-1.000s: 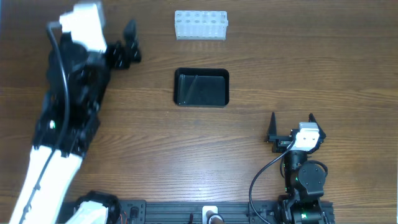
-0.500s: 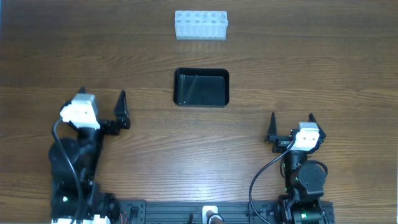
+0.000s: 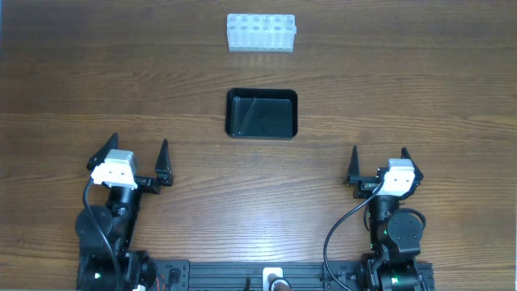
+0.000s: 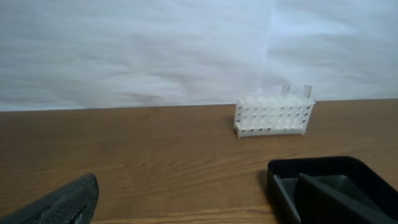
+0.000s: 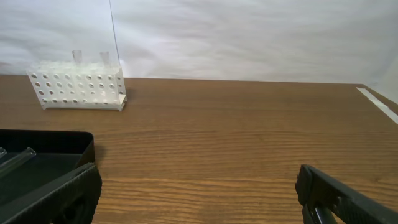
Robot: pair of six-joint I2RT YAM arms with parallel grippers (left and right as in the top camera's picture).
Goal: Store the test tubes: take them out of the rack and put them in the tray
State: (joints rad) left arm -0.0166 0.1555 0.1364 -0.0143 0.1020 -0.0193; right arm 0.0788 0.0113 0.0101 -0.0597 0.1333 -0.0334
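The left gripper point(image 3: 137, 151) and right gripper point(image 3: 380, 160) both rest spread wide and empty. The tray point(image 3: 262, 93) lies ahead of each, inward, with two tubes point(image 5: 18, 158) lying in it, and the rack point(image 3: 260, 33) stands farther ahead beyond it, holding two upright tubes point(image 5: 77, 56). The likely trouble is the light rack: a pull that isn't straight up could drag or tip it, and a slightly off-centre pinch on clear, slick glass could knock the neighbour or let the tube slip before reaching the tray.
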